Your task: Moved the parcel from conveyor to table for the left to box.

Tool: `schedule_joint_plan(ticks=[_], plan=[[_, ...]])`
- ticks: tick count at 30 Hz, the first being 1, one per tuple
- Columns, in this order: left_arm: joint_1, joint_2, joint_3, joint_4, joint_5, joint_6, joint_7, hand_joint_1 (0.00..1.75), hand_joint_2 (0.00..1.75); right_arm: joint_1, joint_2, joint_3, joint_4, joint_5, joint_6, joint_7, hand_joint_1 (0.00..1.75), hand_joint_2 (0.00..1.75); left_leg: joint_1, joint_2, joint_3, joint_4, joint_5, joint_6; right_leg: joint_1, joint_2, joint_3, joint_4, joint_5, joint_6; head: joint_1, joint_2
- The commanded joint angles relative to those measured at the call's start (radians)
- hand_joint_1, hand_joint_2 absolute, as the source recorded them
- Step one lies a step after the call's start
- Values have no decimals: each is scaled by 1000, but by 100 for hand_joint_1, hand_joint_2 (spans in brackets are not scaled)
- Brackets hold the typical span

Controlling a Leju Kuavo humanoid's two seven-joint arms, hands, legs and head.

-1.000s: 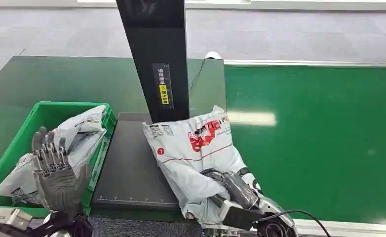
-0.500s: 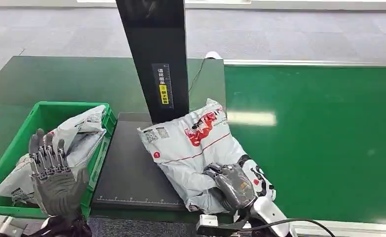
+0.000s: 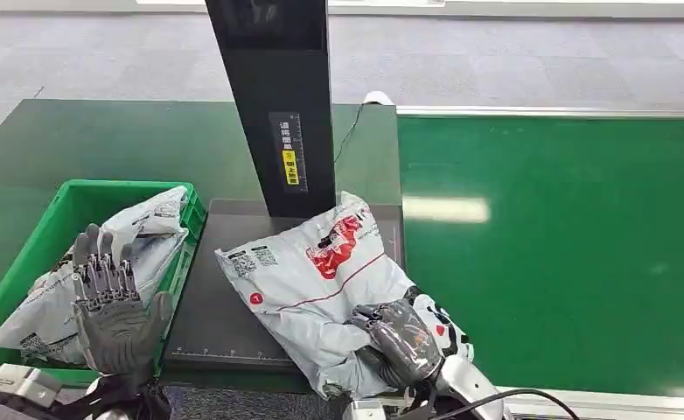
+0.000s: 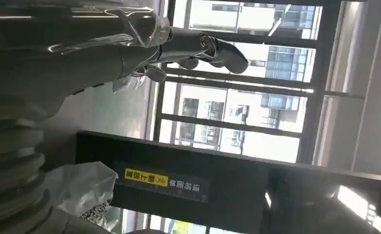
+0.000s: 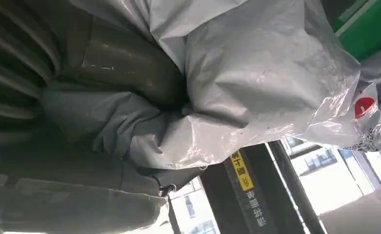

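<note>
From the head view, the right hand [image 3: 397, 337] grips the near end of the grey parcel [image 3: 321, 280], its fingers curled over the plastic. Ahead of that hand the parcel lies across the dark table plate [image 3: 225, 297], its near right corner overhanging onto the green conveyor [image 3: 566, 254]. Beyond the parcel's far end stands the black post [image 3: 277, 105], almost touching it, so room forward is tight; to the hand's right the belt lies bare. The left hand [image 3: 111, 302] is raised, fingers up and apart, holding nothing, over the near edge of the green box [image 3: 24, 262], where another grey bag [image 3: 137, 236] lies.

In the left wrist view, the left hand's fingers [image 4: 222, 48] are spread in open air.

In the right wrist view, the right hand's thumb [image 5: 110, 117] is pressed into bunched parcel plastic [image 5: 257, 87].
</note>
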Motion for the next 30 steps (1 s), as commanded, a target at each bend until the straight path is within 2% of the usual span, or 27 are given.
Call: schedule_joint_plan(ticks=[1,3,4,5,13,14,16,17,19,21,22,23,26,30], plan=[[-46,18,-26,88,1,-8,8,0,175,-46,-16,92,95,136,-47,74,175,175,0,-2,0,-2,1,0,0,0,1,-2,1,0,0,0],[-48,19,-28,90,0,-8,8,0,175,-52,-13,94,108,154,-74,87,175,175,0,-1,1,-1,1,0,0,1,1,-1,1,0,0,0],[-54,24,-33,94,23,-32,17,0,175,-64,-13,99,117,162,-88,93,7,175,0,-1,1,-2,1,0,0,1,1,-2,1,-1,0,0],[-62,25,-33,100,48,-55,24,0,175,-71,-16,102,121,161,-86,94,0,175,0,-1,1,-1,1,0,0,1,1,-2,1,0,0,0],[-84,28,-33,112,41,-57,25,0,175,-68,-23,72,73,98,-142,66,0,175,0,-2,0,-1,1,1,0,0,1,-2,1,0,0,0],[-86,31,-39,117,32,-57,25,0,175,-58,-23,59,51,-18,-131,17,0,175,0,-1,0,-1,1,0,0,0,1,-1,1,0,0,0],[-89,33,-45,124,23,-56,25,0,175,-51,-23,47,33,-79,-111,-6,0,175,0,-3,0,-1,1,1,0,-1,1,-1,1,0,0,0],[-94,41,-58,131,1,-59,27,0,175,-37,-12,14,10,-237,-67,-60,0,175,0,-2,1,-1,1,0,0,-1,1,0,0,0,0,0],[-96,40,-61,134,-1,-59,27,0,175,-36,-16,9,6,-242,-64,-63,0,175,0,-4,0,-1,1,0,0,-2,0,-1,1,0,0,0],[-100,55,-85,148,-45,-61,36,0,175,-11,3,-52,-19,-449,48,-102,0,175,0,-3,0,-1,1,0,0,-1,0,-1,0,0,0,0],[-99,55,-86,149,-45,-61,36,0,175,-11,1,-59,-19,-454,51,-104,0,175,0,-4,0,-1,1,0,0,-2,1,-1,0,0,0,0],[-96,66,-101,152,-77,-63,39,0,175,3,10,-94,-27,-542,108,-114,0,175,0,-5,0,-1,1,0,0,-3,1,-1,0,0,0,0],[-81,83,-127,149,-172,-53,42,0,175,30,34,-187,-45,-651,176,-142,0,175,0,-5,0,-1,2,0,0,-3,0,-2,0,-1,0,0],[-69,93,-161,153,-324,-30,101,0,175,44,67,-270,-63,-698,174,-144,0,175,0,-3,0,-1,1,0,0,-2,1,-1,0,0,0,0]])
